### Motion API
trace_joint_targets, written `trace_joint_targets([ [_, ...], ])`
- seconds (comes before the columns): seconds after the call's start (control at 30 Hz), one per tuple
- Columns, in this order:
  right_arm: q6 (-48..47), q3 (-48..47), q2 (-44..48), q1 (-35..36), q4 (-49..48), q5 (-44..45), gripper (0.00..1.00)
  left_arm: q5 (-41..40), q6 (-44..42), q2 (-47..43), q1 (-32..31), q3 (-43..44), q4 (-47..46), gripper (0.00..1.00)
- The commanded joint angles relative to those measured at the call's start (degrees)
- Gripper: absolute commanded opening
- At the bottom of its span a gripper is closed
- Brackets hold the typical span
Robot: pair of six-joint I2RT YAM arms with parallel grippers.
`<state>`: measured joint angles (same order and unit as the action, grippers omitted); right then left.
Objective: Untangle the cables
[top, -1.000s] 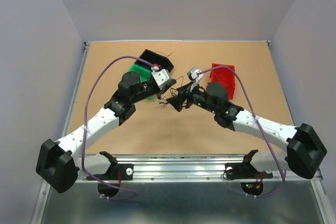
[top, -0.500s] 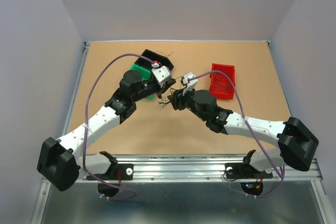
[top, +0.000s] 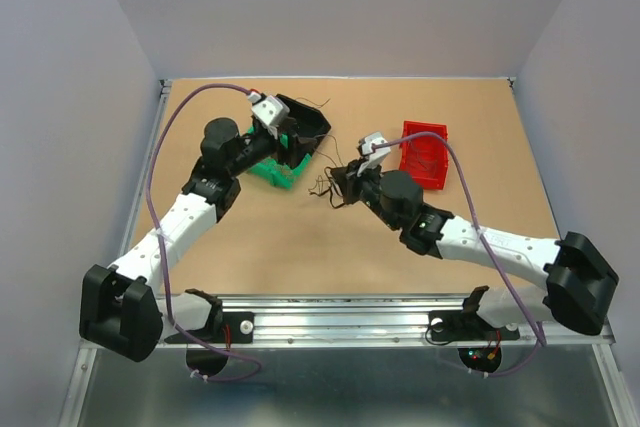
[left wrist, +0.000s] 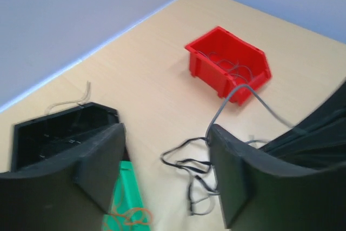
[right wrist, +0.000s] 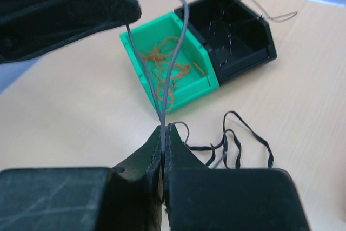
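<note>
Left arm (top: 170, 237) reaches up the left side of the table (top: 260, 247), its left gripper (left wrist: 166, 133) held over the green bin (top: 268, 171) and the black bin (top: 308, 119), which sit touching each other at the far left-centre. The left gripper's fingers (left wrist: 100, 169) are spread wide, nothing between them, the table and some dark cables showing in the gap. The green bin holds a small heap of orange cables (right wrist: 168, 66). The black bin is next to it on the far side, with one pale thin wire (left wrist: 73, 101) hanging over its back rim onto the table. Just right of the two bins, about mid-table, the cables (top: 322, 187) lie as a loose dark tangle of thin loops flat on the wood, apart from both bins. The right gripper (right wrist: 164, 132) is over that tangle, well above the table. Its fingers are pressed together and pinching a grey cable (right wrist: 163, 113) that rises from the pinch as a narrow loop, up towards the left gripper. Black loops (right wrist: 238, 136) of the same tangle lie on the table below the right gripper's tips. Whether the lifted loop is free of the other strands cannot be told. Right arm (top: 500, 245) stretches back to the near right corner. Further right stands the red bin (top: 424, 155), well apart from the tangle, with a few thin dark wires (left wrist: 230, 68) curled inside.
</note>
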<state>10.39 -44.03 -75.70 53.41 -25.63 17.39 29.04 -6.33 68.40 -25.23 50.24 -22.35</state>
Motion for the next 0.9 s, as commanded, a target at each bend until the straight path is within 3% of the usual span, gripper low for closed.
trace_joint_targets([
  [0.0,1.73,-1.76,7.65,0.65,0.3,4.05,0.0,7.78,6.06,-0.9,5.27,-1.71,-11.38,0.88],
  [0.03,1.74,-1.76,8.81,0.65,1.1,5.1,0.01,8.57,7.63,-0.81,6.33,-2.24,-12.53,0.97],
  [0.07,1.82,-1.85,9.69,0.65,1.71,7.2,0.01,9.8,7.99,-0.81,6.77,-2.51,-13.41,0.98],
  [0.43,1.91,-0.09,22.96,0.65,6.46,20.04,0.0,17.37,1.67,4.1,6.95,-3.92,-16.59,0.99],
  [0.63,-0.55,-0.88,23.06,0.3,7.43,31.03,0.01,15.7,0.97,6.66,6.86,-3.39,-16.68,0.99],
  [0.8,-2.22,-2.37,20.42,-1.98,8.31,34.82,0.01,15.7,0.53,6.66,6.78,-3.48,-16.76,0.99],
  [0.87,-1.08,-2.64,19.28,-6.19,9.27,32.64,0.01,15.52,0.35,6.39,6.6,-3.66,-16.68,0.99],
])
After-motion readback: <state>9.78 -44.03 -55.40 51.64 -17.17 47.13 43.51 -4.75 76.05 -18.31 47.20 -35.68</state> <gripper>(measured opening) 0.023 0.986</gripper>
